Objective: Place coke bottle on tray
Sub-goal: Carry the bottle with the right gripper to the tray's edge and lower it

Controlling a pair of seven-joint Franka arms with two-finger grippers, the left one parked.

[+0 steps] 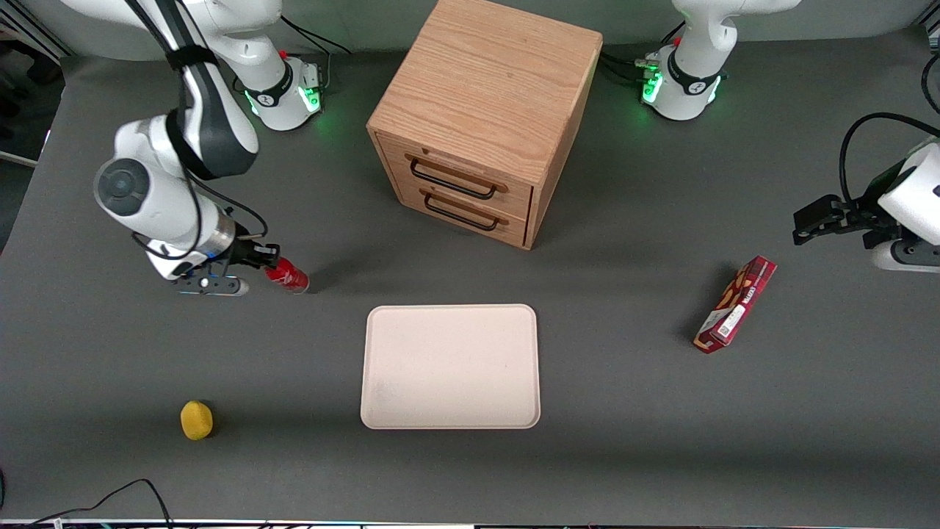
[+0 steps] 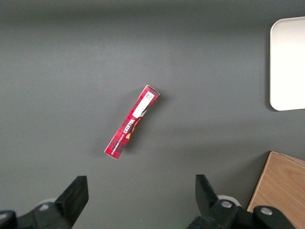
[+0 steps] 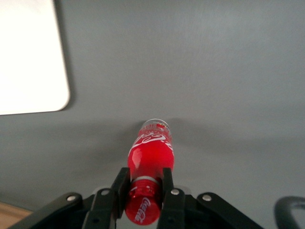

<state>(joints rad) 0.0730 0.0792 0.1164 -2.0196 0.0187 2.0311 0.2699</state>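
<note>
At the working arm's end of the dark table, the black two-finger gripper [image 1: 263, 258] is clamped on the neck of the small glossy red coke bottle [image 1: 288, 278], held tilted in the air above the tabletop. The grasp looks done; next comes carrying it across to the pale cream rectangular tray [image 1: 450, 366].

The arm [image 1: 187, 147] is clad in white shells with grey joints; black cables are strapped along it, and the gripper [image 1: 266, 258] is black.
</note>
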